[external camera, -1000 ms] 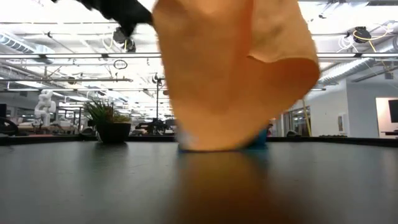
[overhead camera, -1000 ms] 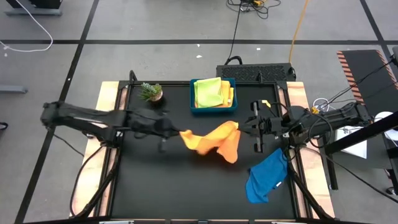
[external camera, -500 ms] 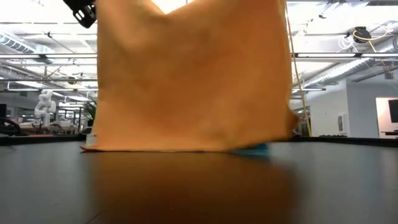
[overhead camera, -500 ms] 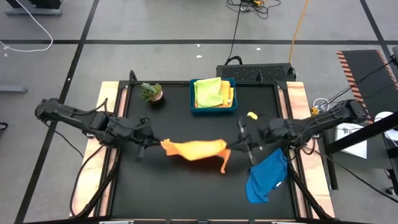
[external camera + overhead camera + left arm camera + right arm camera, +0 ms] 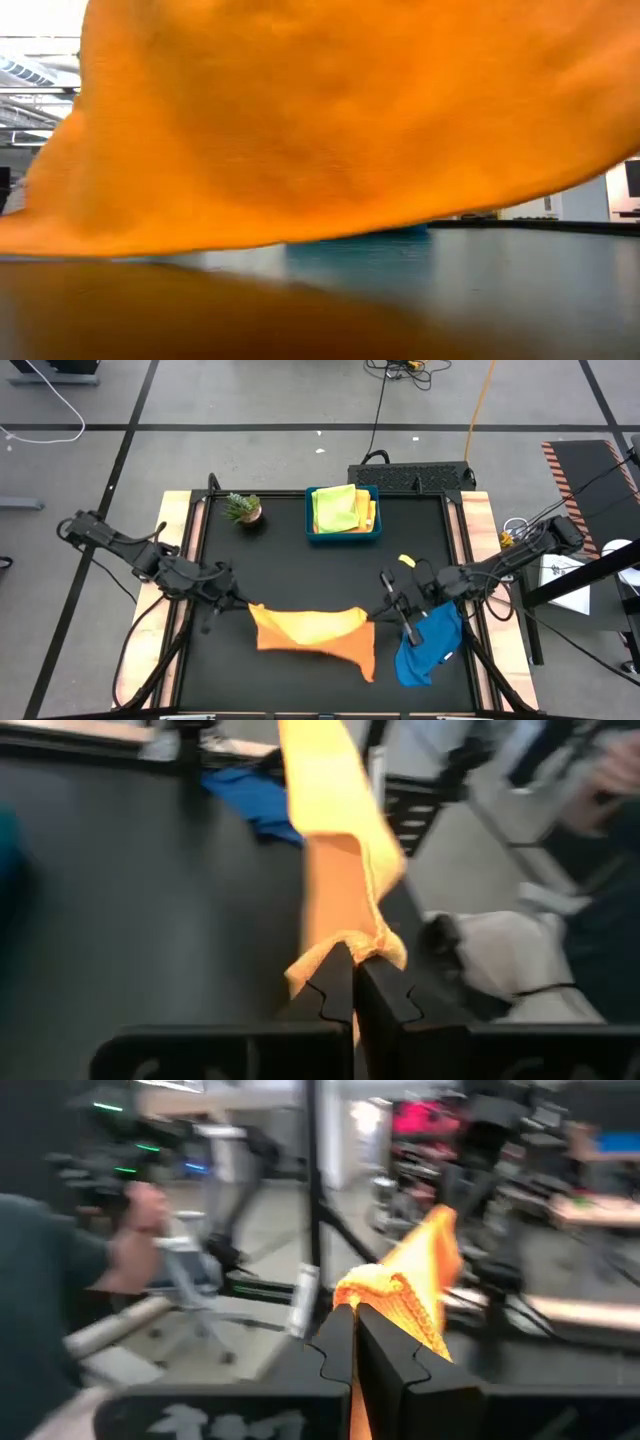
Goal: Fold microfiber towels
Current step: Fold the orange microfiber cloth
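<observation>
Cloth of this kind is soft and light, so the orange towel [image 5: 315, 634] will hang and fold under its own weight and needs a hold at two corners to stay flat. This is how it is held now. The left gripper [image 5: 243, 605] has its fingers pressed together on one top corner, and the right gripper [image 5: 374, 614] pinches the opposite top corner; both wrist views show the fingers closed tight on a small bunch of orange fabric. The towel is stretched between them over the near part of the table [image 5: 290, 560], and its lower edge hangs above the surface, with one corner trailing toward the front edge. I judge the grip is good, but a thin pinch on such a loose cloth could slip if the arms pull apart too hard.

A second ago the towel was crumpled in the middle of the table, hanging from the grippers. Since then both arms have moved toward the front edge and spread apart, so the cloth is now opened wide.

The blue towel [image 5: 426, 646] lies in a heap just beside the right gripper. The blue tray [image 5: 344, 536] at the far side holds a green and a yellow towel.
</observation>
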`<state>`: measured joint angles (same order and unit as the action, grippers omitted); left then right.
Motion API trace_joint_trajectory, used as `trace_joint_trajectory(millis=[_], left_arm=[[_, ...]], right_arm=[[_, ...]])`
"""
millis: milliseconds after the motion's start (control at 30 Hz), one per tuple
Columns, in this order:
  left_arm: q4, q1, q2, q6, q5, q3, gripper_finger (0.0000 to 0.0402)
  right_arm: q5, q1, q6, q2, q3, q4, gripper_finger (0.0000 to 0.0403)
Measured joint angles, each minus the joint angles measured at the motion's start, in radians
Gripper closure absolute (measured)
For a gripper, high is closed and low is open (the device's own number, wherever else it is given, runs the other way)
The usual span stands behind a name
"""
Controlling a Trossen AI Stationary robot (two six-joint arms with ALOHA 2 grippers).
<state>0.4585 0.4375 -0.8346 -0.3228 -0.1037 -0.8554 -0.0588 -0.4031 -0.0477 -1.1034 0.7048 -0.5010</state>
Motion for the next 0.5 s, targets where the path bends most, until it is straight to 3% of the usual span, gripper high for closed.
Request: trace_joint_trajectory(millis=[100,233,400,500], left_arm=[[0.094,-0.047,-0.006,-0.009,-0.036,-0.001,0.0397],[0.181,-0.134,-0.039,-0.057,-0.038,0.041,0.0399],[0.157,-0.259,-0.11,-0.062,0.036,0.124,0.0395],[0.054,-0.334,-0.172,-0.03,0.106,0.182,0.0396]], right_arm=[[-0.089,0.024,-0.035,-0.001,0.0,0.096,0.0403],[-0.125,0.074,-0.127,-0.011,-0.038,0.188,0.0403],[-0.122,0.126,-0.237,-0.013,-0.151,0.188,0.0403],[-0.121,0.149,-0.294,-0.014,-0.223,0.192,0.0403]])
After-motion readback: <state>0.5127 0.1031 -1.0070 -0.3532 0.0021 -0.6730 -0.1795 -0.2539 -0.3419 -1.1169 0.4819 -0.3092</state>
